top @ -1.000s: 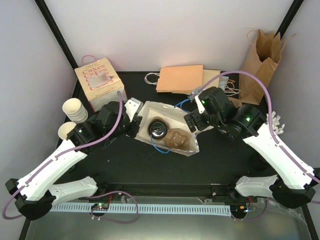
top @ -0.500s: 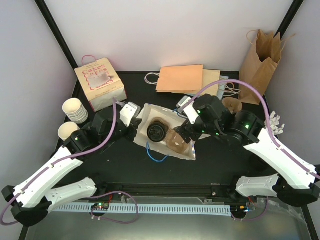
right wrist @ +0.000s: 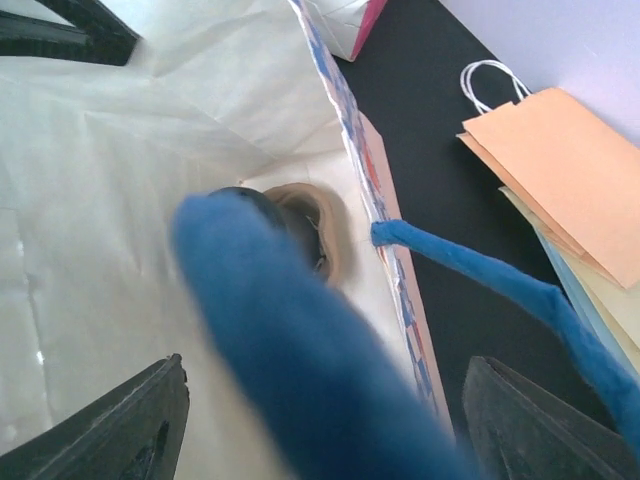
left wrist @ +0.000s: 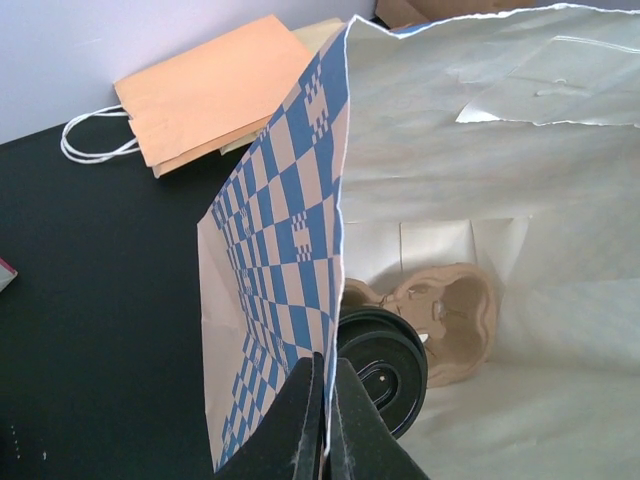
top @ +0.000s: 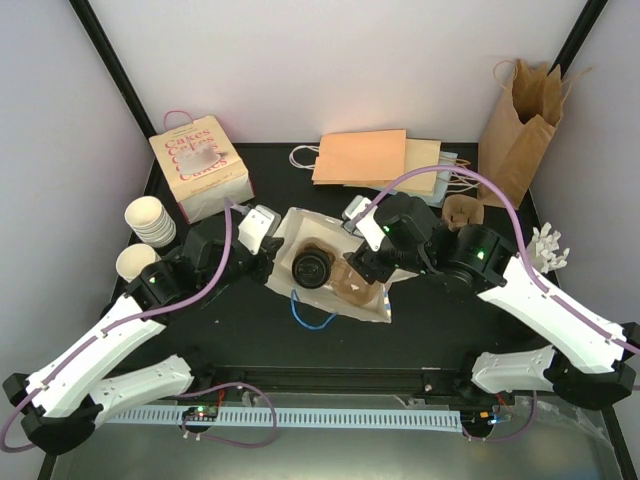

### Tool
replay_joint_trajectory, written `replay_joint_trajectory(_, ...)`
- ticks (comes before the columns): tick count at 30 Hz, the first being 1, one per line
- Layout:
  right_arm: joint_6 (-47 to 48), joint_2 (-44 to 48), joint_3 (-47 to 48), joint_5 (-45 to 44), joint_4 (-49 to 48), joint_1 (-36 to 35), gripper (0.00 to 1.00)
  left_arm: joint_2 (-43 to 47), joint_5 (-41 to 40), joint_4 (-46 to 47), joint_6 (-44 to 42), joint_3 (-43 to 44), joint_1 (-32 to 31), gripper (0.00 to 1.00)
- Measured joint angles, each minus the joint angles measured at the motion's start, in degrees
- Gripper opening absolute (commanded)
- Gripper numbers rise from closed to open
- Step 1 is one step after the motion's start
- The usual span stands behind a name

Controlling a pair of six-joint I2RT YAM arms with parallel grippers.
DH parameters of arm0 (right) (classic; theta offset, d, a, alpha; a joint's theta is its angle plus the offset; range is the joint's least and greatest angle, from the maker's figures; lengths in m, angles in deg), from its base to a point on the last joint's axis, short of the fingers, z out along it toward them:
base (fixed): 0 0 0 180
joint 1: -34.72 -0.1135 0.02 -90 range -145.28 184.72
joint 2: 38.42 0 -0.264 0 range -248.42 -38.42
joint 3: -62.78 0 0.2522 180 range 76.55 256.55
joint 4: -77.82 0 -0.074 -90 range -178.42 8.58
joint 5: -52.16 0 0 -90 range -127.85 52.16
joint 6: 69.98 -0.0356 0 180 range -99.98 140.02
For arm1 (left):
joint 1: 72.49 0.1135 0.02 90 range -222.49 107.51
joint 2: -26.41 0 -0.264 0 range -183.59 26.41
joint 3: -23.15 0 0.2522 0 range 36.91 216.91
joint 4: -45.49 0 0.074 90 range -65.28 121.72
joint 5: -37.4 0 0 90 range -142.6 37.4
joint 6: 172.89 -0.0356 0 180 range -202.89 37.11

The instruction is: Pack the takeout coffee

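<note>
A white bag with blue checks (top: 372, 303) stands open mid-table. Inside it sits a takeout coffee cup with a black lid (top: 312, 266) in a brown pulp carrier (top: 356, 281). My left gripper (top: 272, 250) is shut on the bag's left rim, which its pads (left wrist: 310, 400) pinch with the lid (left wrist: 385, 365) just behind. My right gripper (top: 368, 262) hangs open over the bag's right rim. In the right wrist view the blue rope handle (right wrist: 300, 350) passes blurred between its wide fingers (right wrist: 130, 430), touching neither. A stack of cream cups (top: 148, 220) and a single cup (top: 133, 262) stand at the left.
A pink "Cakes" box (top: 200, 168) stands at the back left. Flat orange paper bags (top: 365, 158) lie at the back middle, a tall brown paper bag (top: 520, 120) stands at the back right, and another pulp carrier (top: 462, 212) lies beside it.
My right gripper has moved left and down over the bag's right rim, its jaws narrowing a little. The bag and the left gripper have shifted slightly towards the near left.
</note>
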Motion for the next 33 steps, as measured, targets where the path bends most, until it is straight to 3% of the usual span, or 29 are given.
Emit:
replay_joint_trajectory(4,0.74,0.13,-0.24,-2.93,-0.17,0.0,0.63,0.02,0.04,0.13,-0.04,-0.04,0.0,0.02)
replay_joint_trajectory(16,1.53,4.48,-2.01,-7.93,-0.59,0.0,0.61,0.31,0.04,0.33,-0.39,-0.26,0.0,0.02)
replay_joint_trajectory(21,1.75,3.82,-3.58,-8.2,-0.48,0.0,0.46,1.05,0.04,0.28,-0.39,-0.68,0.0,0.02)
replay_joint_trajectory(28,2.8,3.65,-3.85,-8.2,-1.62,0.0,0.16,1.84,0.09,0.35,-0.37,-1.29,0.0,0.02)
replay_joint_trajectory(33,4.37,3.76,-3.85,-6.4,-3.96,0.0,0.06,2.23,0.13,0.83,-0.31,-2.19,0.0,0.02)
